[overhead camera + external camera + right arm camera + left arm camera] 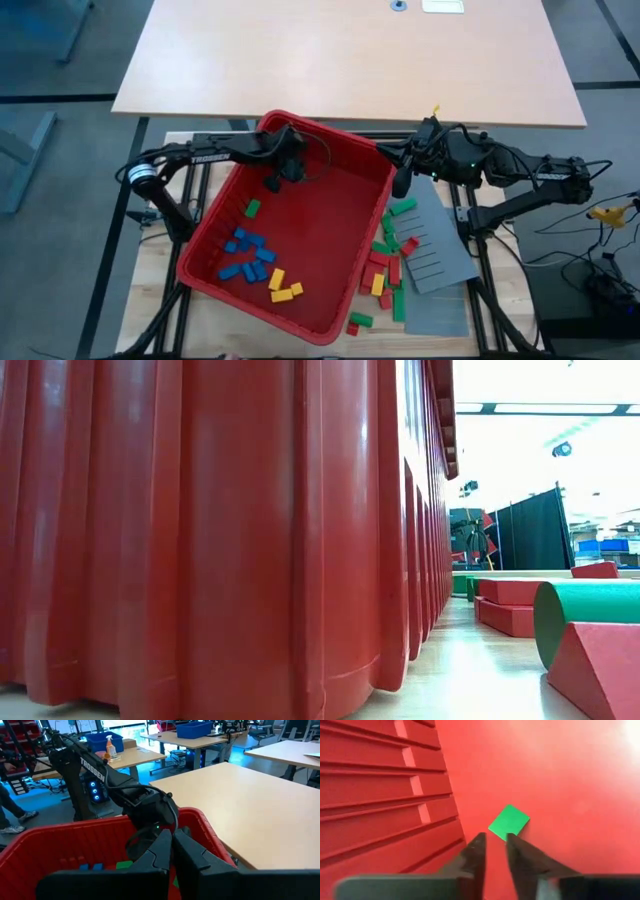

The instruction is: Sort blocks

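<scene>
A big red bin [340,215] stands slanted on the table. On its floor lie a green block [252,208], several blue blocks [246,255] and yellow blocks [284,285]. My left gripper [272,183] reaches into the bin's far left corner. Its fingers [495,842] stand a narrow gap apart with nothing between them, just short of the green block [509,821], which lies flat on the floor. My right gripper [400,185] hangs shut and empty [172,840] at the bin's right rim. Red and green blocks [385,260] lie outside the bin on the right.
A grey slotted panel [440,245] lies right of the bin under some of the loose blocks. The bin's ribbed wall [200,540] fills most of the low view, with red blocks [515,605] and a green one [590,615] beside it. A bare wooden tabletop [350,60] lies beyond.
</scene>
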You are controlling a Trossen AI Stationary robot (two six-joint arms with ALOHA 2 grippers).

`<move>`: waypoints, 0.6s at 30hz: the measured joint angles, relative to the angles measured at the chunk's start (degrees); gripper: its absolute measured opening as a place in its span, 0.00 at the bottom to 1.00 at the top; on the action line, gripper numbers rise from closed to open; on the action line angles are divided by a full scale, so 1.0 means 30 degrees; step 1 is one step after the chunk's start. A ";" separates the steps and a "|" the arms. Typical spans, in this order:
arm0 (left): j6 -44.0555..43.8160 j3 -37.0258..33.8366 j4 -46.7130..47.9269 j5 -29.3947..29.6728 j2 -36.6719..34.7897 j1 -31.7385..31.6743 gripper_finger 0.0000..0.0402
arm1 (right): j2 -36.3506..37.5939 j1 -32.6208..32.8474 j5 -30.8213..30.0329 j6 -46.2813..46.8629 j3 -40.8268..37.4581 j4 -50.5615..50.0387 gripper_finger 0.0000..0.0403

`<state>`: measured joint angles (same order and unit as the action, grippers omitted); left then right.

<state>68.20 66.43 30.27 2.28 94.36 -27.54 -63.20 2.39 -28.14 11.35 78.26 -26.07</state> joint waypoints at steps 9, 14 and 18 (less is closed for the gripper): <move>0.1322 0.0000 -0.0523 0.0073 0.0558 0.0039 0.64 | 0.0000 0.0000 0.0003 0.0187 -0.0007 0.0061 0.00; 0.1330 0.0000 -0.1673 0.0086 0.1059 0.0032 0.79 | 0.0000 0.0160 0.0001 0.0212 -0.0007 0.0116 0.00; 0.1278 0.0000 -0.1288 0.0016 0.1538 0.0032 0.78 | 0.0000 0.0168 0.0007 0.0211 -0.0007 0.0158 0.00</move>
<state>72.03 66.43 26.41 2.33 98.97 -27.44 -63.20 2.90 -28.12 11.99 78.24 -25.60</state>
